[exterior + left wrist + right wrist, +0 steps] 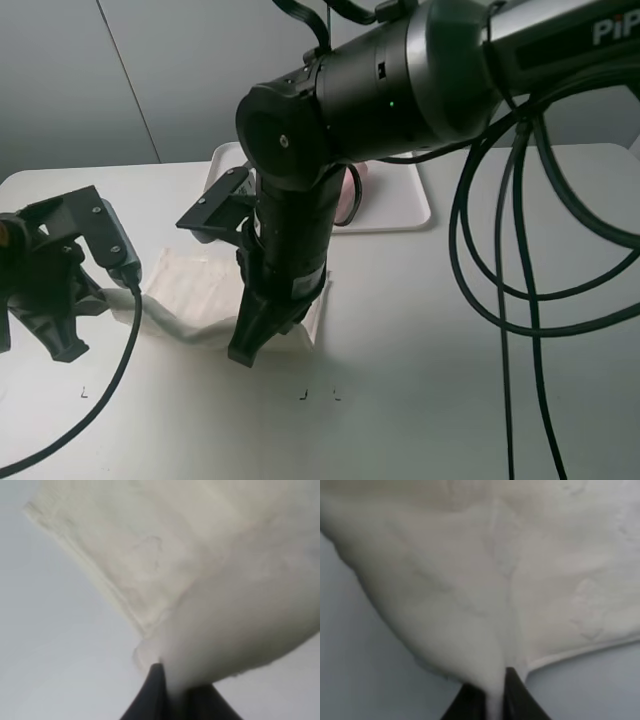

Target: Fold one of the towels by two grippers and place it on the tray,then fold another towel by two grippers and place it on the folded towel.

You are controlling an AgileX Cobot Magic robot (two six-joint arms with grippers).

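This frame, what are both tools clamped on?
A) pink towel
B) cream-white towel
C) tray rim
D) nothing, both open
B: the wrist views show the left tool and the right tool each shut with a fold of the cream-white towel pinched between its fingers, while the pink towel lies apart on the tray.

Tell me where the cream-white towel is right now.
In the exterior high view the cream-white towel lies on the table left of centre, in front of the tray, pinched by the left gripper and right gripper.
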